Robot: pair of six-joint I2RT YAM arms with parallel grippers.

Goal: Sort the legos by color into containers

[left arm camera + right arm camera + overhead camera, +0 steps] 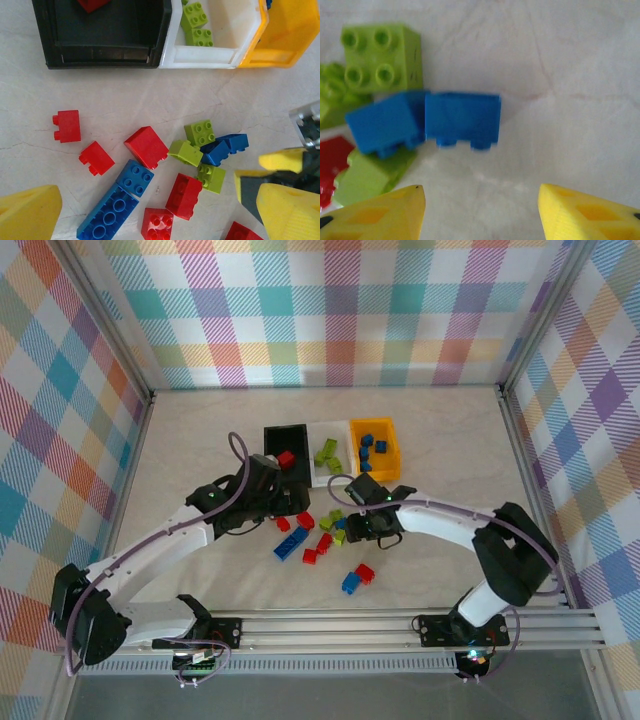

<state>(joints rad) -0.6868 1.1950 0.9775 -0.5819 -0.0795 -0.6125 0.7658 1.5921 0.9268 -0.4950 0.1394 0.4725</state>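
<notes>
Three containers stand in a row: black (pixel 272 436), white (pixel 316 478) and orange-yellow (pixel 386 473). A red lego (pixel 287 459) lies in the black one, green ones (pixel 327 452) in the white, blue ones (pixel 372 445) in the orange-yellow. Loose legos (pixel 312 535) lie in front of them. My left gripper (pixel 160 217) hovers open over the pile, above a red brick (pixel 184 196) and a long blue brick (pixel 107 212). My right gripper (pixel 482 215) is open over bare table, just short of two blue bricks (pixel 462 120) beside a green brick (pixel 380 55).
A blue and a red brick (pixel 357 578) lie apart, nearer the arm bases. Aluminium posts and checkered walls (pixel 330 310) close in the table on three sides. In the left wrist view my right gripper's finger (pixel 280 161) reaches in beside the blue bricks (pixel 225 147).
</notes>
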